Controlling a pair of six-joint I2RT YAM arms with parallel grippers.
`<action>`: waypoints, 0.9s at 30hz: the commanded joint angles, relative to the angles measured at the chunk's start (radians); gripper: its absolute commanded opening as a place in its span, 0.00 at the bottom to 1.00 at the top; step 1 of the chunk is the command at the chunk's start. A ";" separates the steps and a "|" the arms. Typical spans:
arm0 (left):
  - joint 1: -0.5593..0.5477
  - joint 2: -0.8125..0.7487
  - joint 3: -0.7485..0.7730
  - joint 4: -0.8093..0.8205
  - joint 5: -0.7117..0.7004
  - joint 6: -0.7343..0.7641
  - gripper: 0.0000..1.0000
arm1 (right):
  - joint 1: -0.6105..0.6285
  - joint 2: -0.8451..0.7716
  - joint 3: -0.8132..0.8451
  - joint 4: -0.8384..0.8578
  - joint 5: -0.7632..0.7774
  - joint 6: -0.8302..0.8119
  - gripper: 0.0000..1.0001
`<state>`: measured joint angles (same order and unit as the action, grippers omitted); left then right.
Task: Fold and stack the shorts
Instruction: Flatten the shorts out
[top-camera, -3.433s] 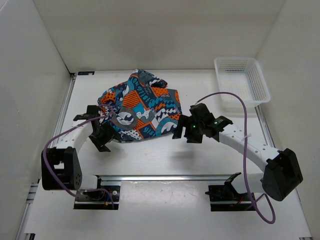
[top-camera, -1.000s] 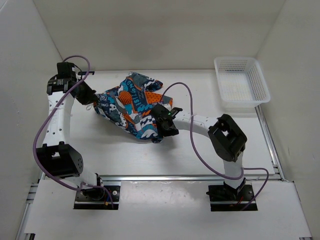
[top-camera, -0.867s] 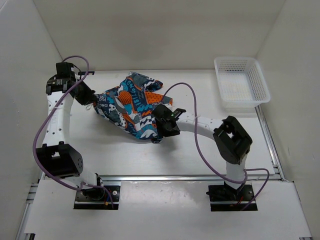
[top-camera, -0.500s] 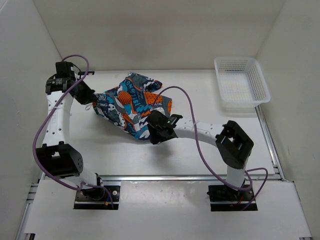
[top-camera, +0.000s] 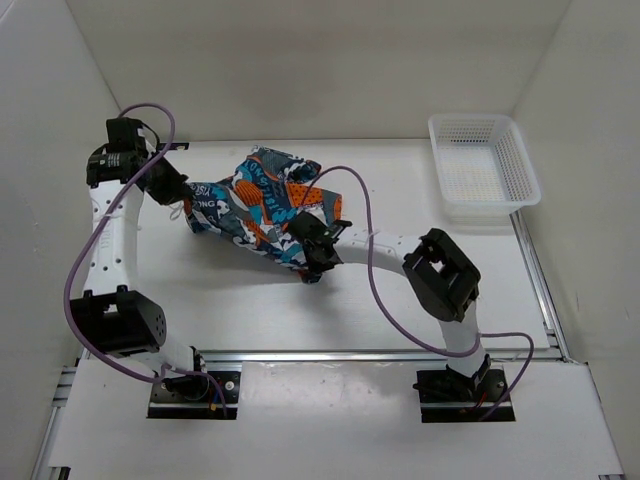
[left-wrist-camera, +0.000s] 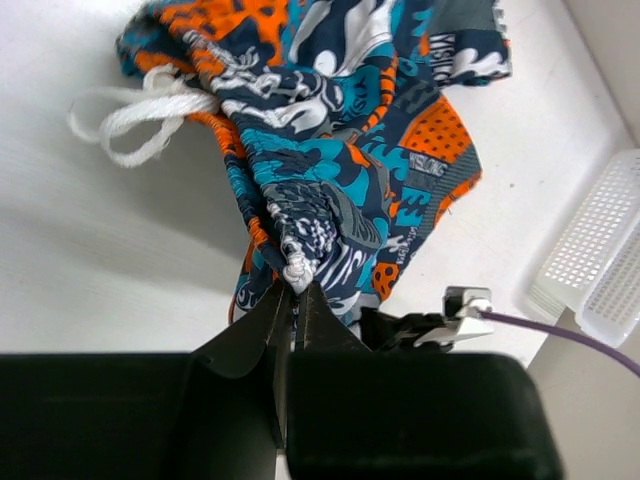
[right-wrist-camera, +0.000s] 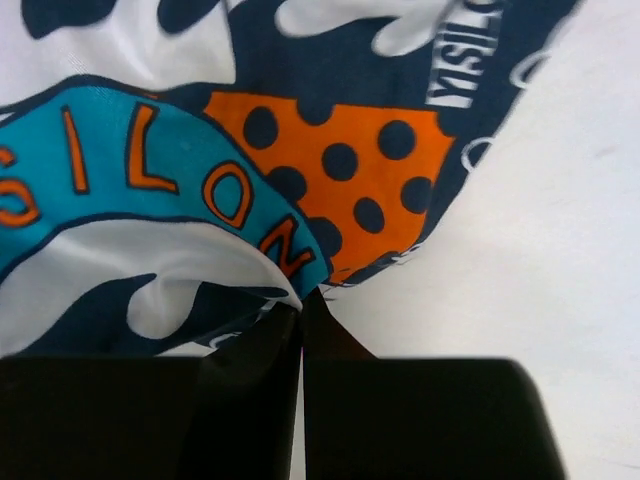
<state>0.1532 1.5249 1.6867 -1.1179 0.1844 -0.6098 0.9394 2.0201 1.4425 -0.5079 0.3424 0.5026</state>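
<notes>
The patchwork-print shorts (top-camera: 262, 200) lie bunched on the white table, stretched between my two grippers. My left gripper (top-camera: 181, 196) is at their left end, shut on a gathered bit of waistband (left-wrist-camera: 297, 262). The white drawstring (left-wrist-camera: 142, 118) hangs loose beside it. My right gripper (top-camera: 309, 248) is at the near right edge of the shorts (right-wrist-camera: 240, 170). Its jaws are shut, with the hem's fold running into the fingertips (right-wrist-camera: 285, 322). In the left wrist view the cloth (left-wrist-camera: 330, 130) slopes down from my left gripper (left-wrist-camera: 293, 292).
A white mesh basket (top-camera: 484, 160) stands at the back right, also visible in the left wrist view as the basket (left-wrist-camera: 600, 265). White walls close in the table on the left, back and right. The right arm's purple cable (top-camera: 365, 250) loops over the table near the shorts.
My right gripper has shifted slightly left and back along the near edge of the shorts and closed on the hem. The left gripper has closed on the waistband, pulling a little further left.
</notes>
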 joint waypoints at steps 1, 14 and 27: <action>0.005 0.004 0.079 0.003 0.026 0.012 0.10 | -0.083 -0.038 0.076 -0.003 0.067 -0.055 0.00; -0.053 0.121 0.502 0.058 0.191 -0.025 0.10 | -0.450 -0.313 0.655 -0.163 0.133 -0.397 0.00; -0.267 -0.183 -0.564 0.233 0.023 -0.022 0.84 | -0.323 -0.851 -0.508 -0.182 0.299 0.043 0.76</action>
<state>-0.1139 1.3510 1.1950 -0.9127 0.2752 -0.6392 0.6090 1.2224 0.9829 -0.5800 0.6060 0.3725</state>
